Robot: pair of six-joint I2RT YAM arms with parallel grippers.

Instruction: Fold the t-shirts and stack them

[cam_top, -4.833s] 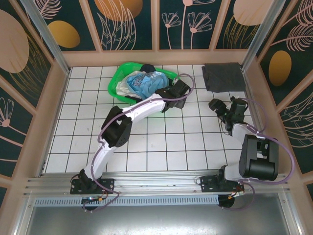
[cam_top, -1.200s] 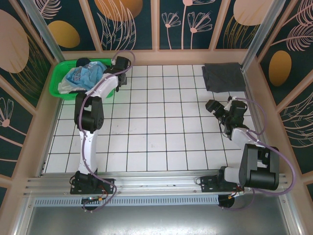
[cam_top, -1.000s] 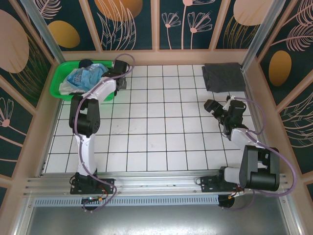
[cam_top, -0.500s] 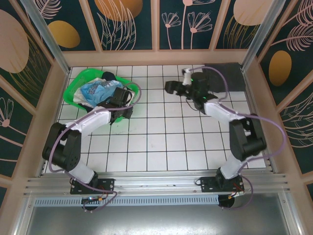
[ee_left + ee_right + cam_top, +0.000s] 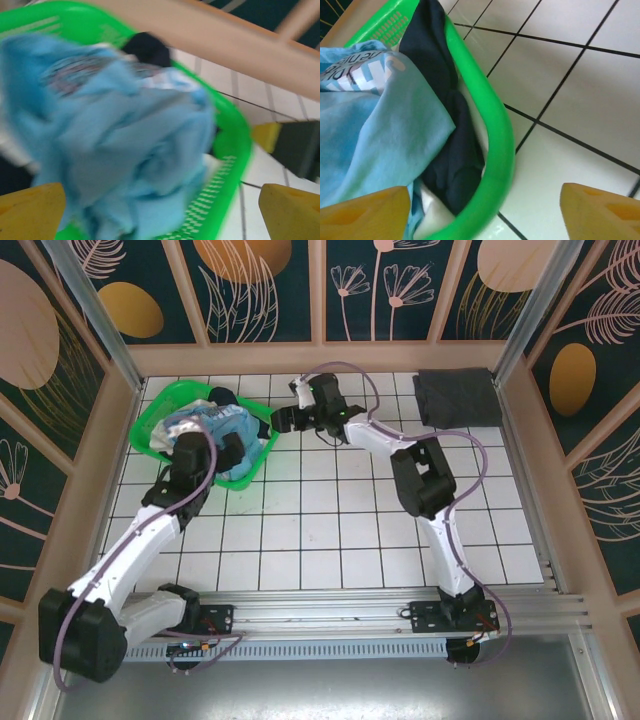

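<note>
Arms converge on the basket (image 5: 146, 425), upper left.
The left gripper (image 5: 161, 200) just opened wide above the light blue t-shirt (image 5: 215, 423); the right gripper (image 5: 482, 195), also open, nears the rim: pickup likely next.

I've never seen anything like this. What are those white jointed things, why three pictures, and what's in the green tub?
They are two robot arms bolted to a tiled table. The wide picture looks down from above; the other two come from a camera on each wrist, so the yellow tips are that arm's own fingers. The green basket holds crumpled tees: a light blue t-shirt on top, a navy t-shirt against the rim. A folded dark grey t-shirt lies at the table's far right corner. The left fingers and right fingers stand open at the basket, gripping nothing.
</note>
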